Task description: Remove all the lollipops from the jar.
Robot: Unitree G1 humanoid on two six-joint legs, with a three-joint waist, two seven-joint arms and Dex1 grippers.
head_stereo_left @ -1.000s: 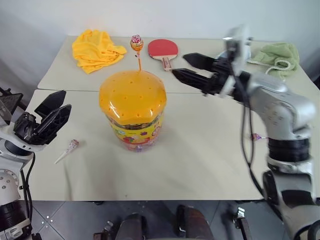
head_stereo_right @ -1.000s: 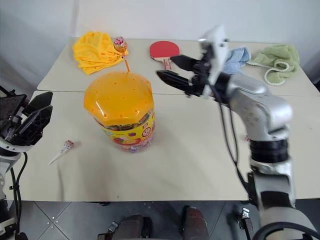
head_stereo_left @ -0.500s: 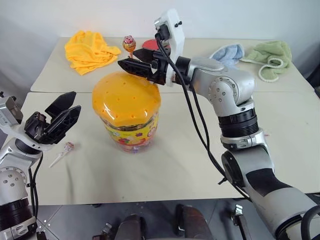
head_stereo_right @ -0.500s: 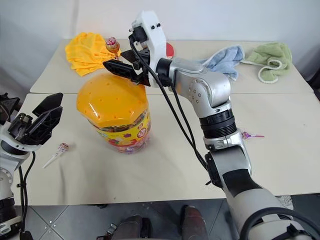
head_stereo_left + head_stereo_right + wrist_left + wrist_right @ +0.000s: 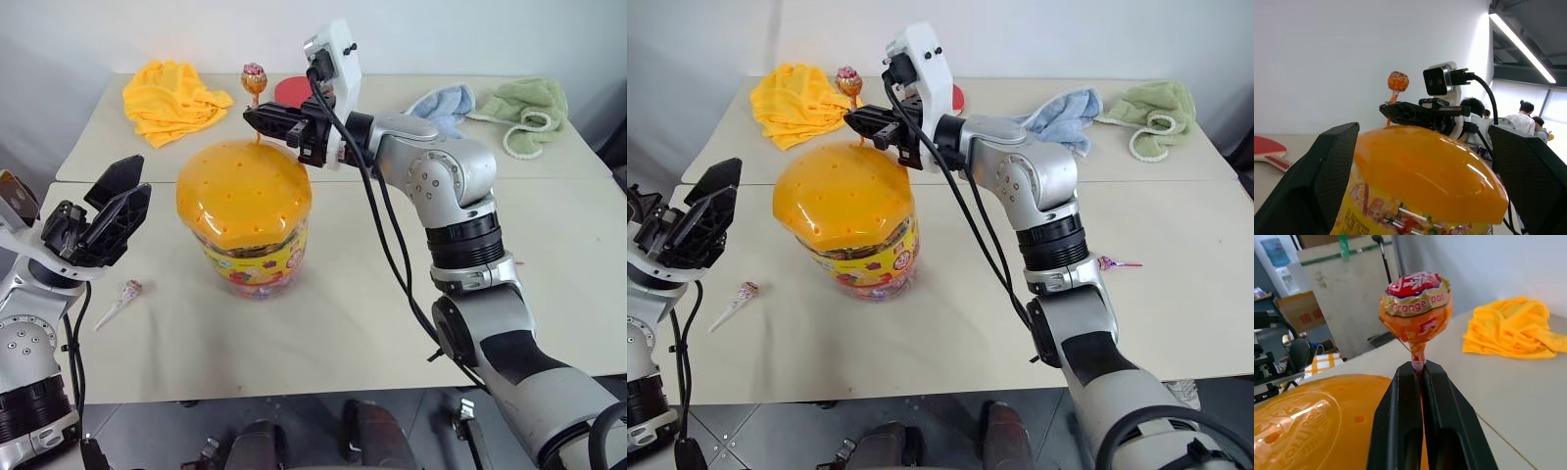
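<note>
The jar point(image 5: 245, 220) stands upright near the middle of the desk point(image 5: 372, 333), its domed orange lid point(image 5: 243, 189) on, with one lollipop point(image 5: 254, 76) standing out of a hole at the far side of the dome. The right gripper point(image 5: 1418, 370) is clamped on that lollipop's stick just under the wrapped head, the fingers point(image 5: 1400, 421) pressed together with the stick between them. The left gripper point(image 5: 108, 211) hovers beside the jar with its fingers wide apart, holding nothing. Two other lollipops lie on the desk already: one point(image 5: 125, 293) just left of the jar, another point(image 5: 1114, 262) well off to the right.

To do this step well, the pull should likely run straight along the stick, up and out of the hole, so the stick does not bend or tip the light jar. If the jar lifts with it, the free left gripper could steady the wall. Then carry the candy clear of the dome before letting go onto bare desk.
</note>
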